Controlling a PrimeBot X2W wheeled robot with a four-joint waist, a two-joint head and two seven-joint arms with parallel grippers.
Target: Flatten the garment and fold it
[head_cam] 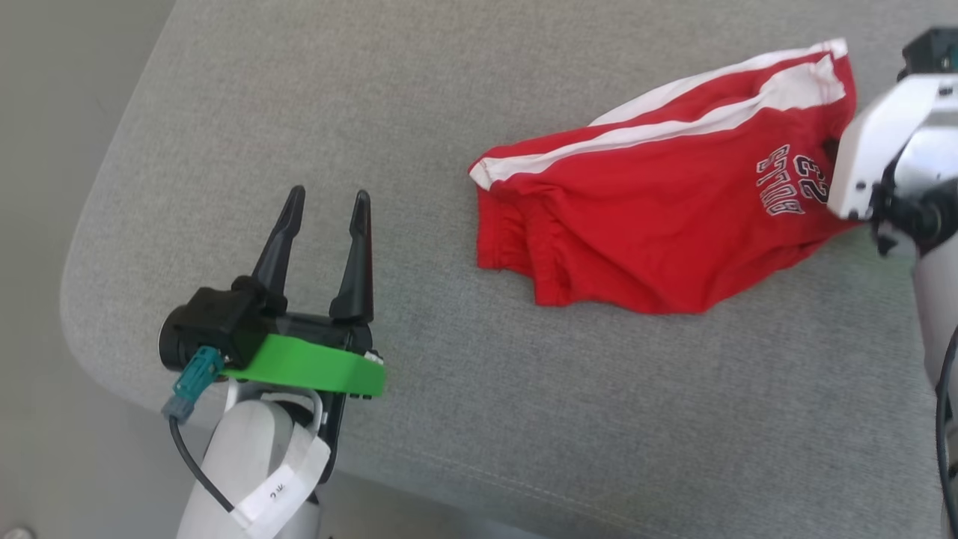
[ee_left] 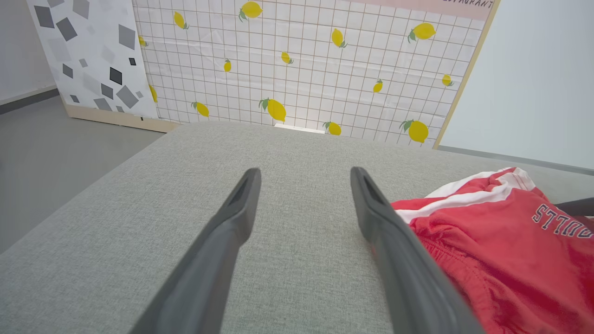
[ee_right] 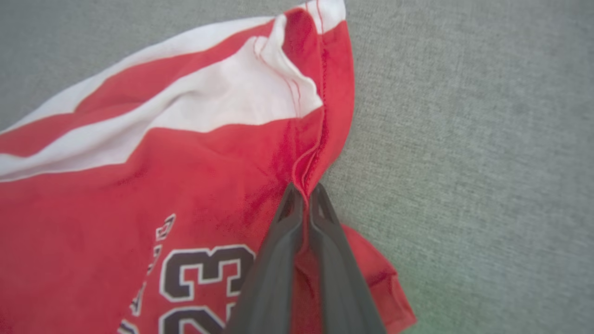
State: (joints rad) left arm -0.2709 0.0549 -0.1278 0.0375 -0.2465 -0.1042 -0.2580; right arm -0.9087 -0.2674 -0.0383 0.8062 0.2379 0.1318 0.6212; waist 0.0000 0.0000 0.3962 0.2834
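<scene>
Garment [head_cam: 658, 217]: bright red shorts-like piece with two white stripes along its far side, a gathered band at its left end, and dark-outlined lettering with "23" near its right end. It is rumpled and partly doubled over, not flat. It lies on the right half of the cushion [head_cam: 524, 419], as seen from the head.

Right gripper [ee_right: 304, 190]: fingers pressed together, pinching a fold of the red hem at the garment's right edge, just below the white stripe's end.

Left gripper [head_cam: 329, 195]: fingers spread with nothing between them, over bare cushion to the left of the garment and apart from it.

Surface: grey woven upholstery, smooth, with a seam running along its near side.

Room: grey floor [ee_left: 37, 153]. Behind the cushion stand a grid-patterned panel printed with lemons [ee_left: 301, 69] and a white panel with grey squares [ee_left: 93, 51]. A pale wall [ee_left: 533, 79] is off to the right.

Edges: the cushion's rounded corner [head_cam: 82, 247] sits near the left gripper. Bare fabric lies between that gripper and the garment, and also on the near side of the garment.
</scene>
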